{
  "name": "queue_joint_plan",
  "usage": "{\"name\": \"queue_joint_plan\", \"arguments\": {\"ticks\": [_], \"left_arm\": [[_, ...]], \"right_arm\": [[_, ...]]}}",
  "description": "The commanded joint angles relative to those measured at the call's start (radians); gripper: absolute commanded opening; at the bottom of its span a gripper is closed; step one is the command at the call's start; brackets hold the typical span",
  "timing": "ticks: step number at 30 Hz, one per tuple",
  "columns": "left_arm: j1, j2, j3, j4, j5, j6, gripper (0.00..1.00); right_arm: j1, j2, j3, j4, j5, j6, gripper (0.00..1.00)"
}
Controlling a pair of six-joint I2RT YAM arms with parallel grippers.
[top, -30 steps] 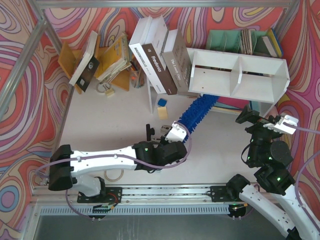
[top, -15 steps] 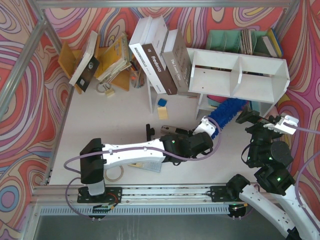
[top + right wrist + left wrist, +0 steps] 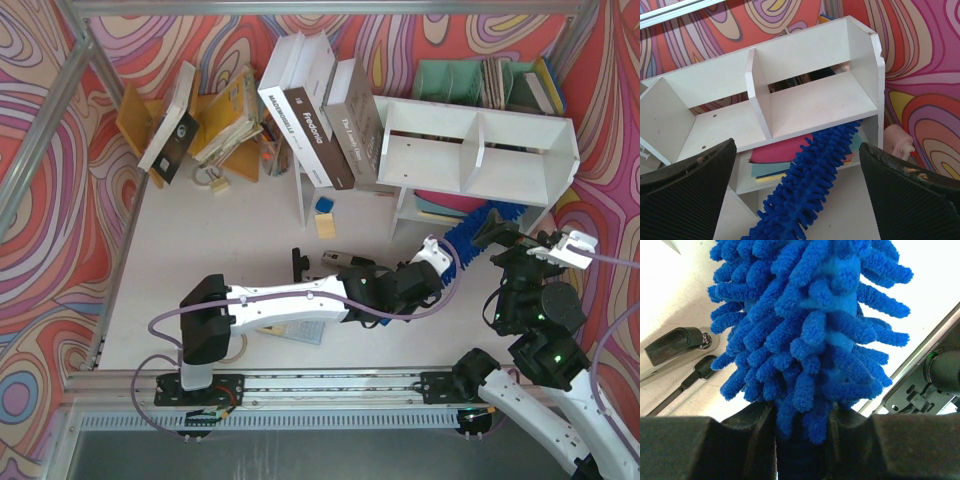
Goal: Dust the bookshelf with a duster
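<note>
My left hand clamps the duster, its head reaching ahead into the lower level of the bookshelf; my right hand hangs open. Mid-dusting, I judge: next, sweep sideways.

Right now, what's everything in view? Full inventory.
bookshelf: 1, white, far right
duster: 1, blue, tip reaching into the bookshelf's lower level
flat folders: a few, pink, teal, yellow, stacked on that lower level
large books: about four, white and dark brown, leaning left of the bookshelf
book rack: 1, orange, far left, holding books
file organizer: 1, teal, behind the bookshelf
small blocks: 2, blue and tan, in front of the large books
left arm: 1, white and black, reaching right, jaws shut on the duster
right arm: 1, black and white, near right, jaws open, empty
</note>
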Motion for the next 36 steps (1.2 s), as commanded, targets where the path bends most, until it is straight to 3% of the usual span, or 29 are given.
{"name": "queue_joint_plan", "arguments": {"ticks": [1, 9, 20, 29, 36], "left_arm": [[-0.006, -0.039, -0.017, 0.134, 0.015, 0.015, 0.0], [0.009, -0.192, -0.201, 0.162, -0.178, -0.043, 0.0], [0.033, -0.352, -0.429, 0.209, -0.273, -0.191, 0.0], [0.042, -0.345, -0.448, 0.192, -0.367, -0.296, 0.0], [0.083, -0.273, -0.404, 0.113, -0.297, -0.326, 0.0]], "right_arm": [[0.0, -0.002, 0.003, 0.015, 0.009, 0.0, 0.99], [0.0, 0.001, 0.002, 0.015, 0.004, 0.0, 0.99], [0.0, 0.013, 0.006, 0.012, 0.001, 0.003, 0.99], [0.0, 0.006, 0.003, 0.015, 0.004, 0.0, 0.99], [0.001, -0.002, 0.002, 0.016, 0.006, -0.001, 0.99]]}}
